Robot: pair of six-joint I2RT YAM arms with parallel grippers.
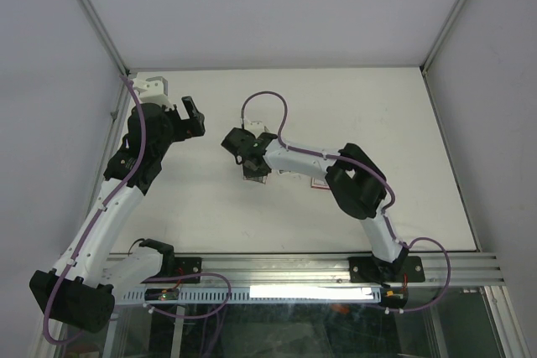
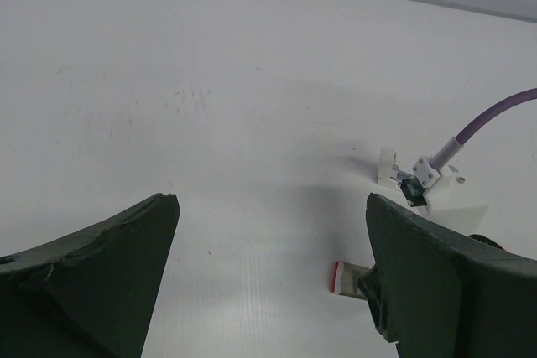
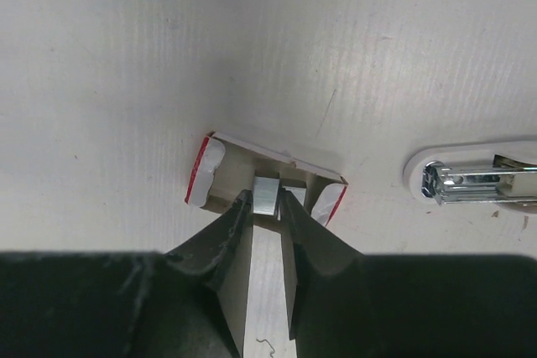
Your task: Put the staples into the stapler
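Observation:
In the right wrist view the stapler (image 3: 477, 175) lies on the table at the right edge, its pale rounded end and silvery metal channel showing. The small red-and-white staple box (image 3: 220, 175) lies open in the middle. My right gripper (image 3: 267, 200) reaches into the box and is slightly open at a silvery strip of staples (image 3: 266, 193). In the top view the right gripper (image 1: 253, 168) points down at mid-table and covers the box. My left gripper (image 1: 194, 116) hovers at the back left, open and empty, its fingers (image 2: 126, 241) wide apart. The box end (image 2: 342, 277) also shows in the left wrist view.
A purple cable (image 1: 277, 106) loops above the right wrist. The right arm's elbow (image 1: 357, 182) hangs over the table's right half. An aluminium rail (image 1: 336, 266) runs along the near edge. White walls enclose the table (image 1: 361, 106).

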